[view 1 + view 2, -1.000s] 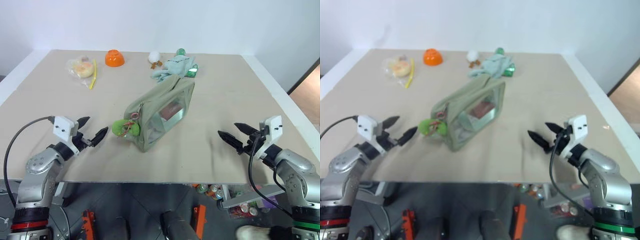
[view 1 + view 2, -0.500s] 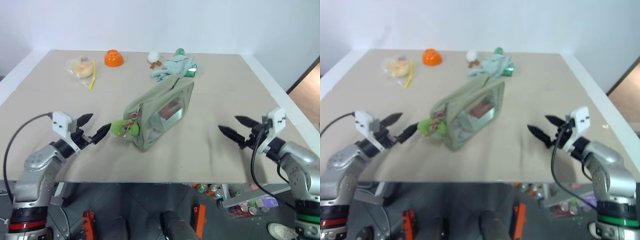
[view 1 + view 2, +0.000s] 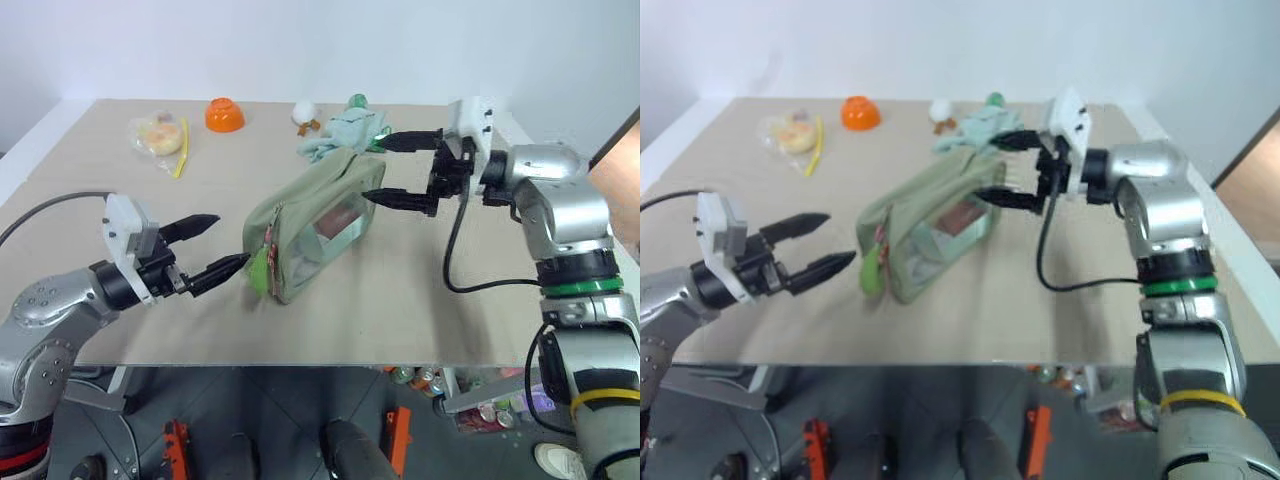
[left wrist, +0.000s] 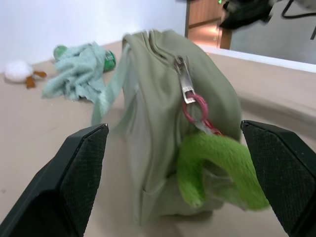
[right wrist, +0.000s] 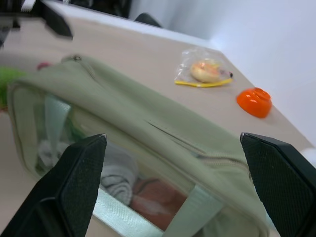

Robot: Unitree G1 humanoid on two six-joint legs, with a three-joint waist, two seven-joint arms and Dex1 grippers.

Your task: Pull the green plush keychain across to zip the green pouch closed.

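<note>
Keychain hangs at pouch near end, dead ahead of left gripper, jaws spread, empty. Right gripper gapes at the far end.

Left arm, lower left of frame: silver-grey rounded shells, black joints, red ring near the base, white camera block, thin black cable, tapered black fingers.

Right arm, right side: matching silver shells, green and yellow rings, white block, looping black cable, black fingers.
</note>
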